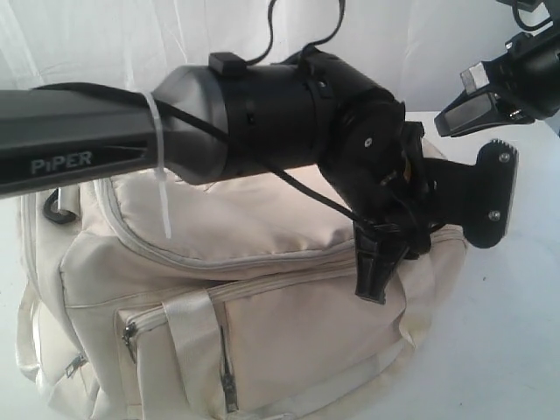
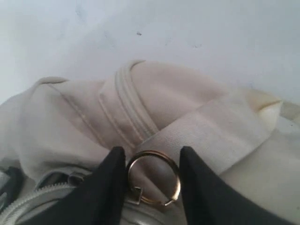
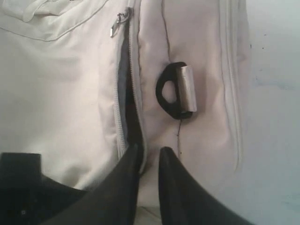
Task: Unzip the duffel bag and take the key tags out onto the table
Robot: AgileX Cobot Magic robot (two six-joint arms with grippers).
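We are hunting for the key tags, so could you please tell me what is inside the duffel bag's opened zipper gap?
Only a strip of grey lining and dark shadow show inside the duffel bag; no key tags visible, the fabric covers the rest.

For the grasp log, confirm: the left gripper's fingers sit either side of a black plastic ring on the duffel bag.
Not quite: the ring is gold-coloured metal, not black plastic, per the left wrist view. The fingers of the left gripper do sit either side of it on the duffel bag.

The duffel bag (image 1: pixel 289 324) is matt cream cloth; its ring (image 2: pixel 153 153) is shiny metal, the table (image 2: pixel 187 33) smooth white.
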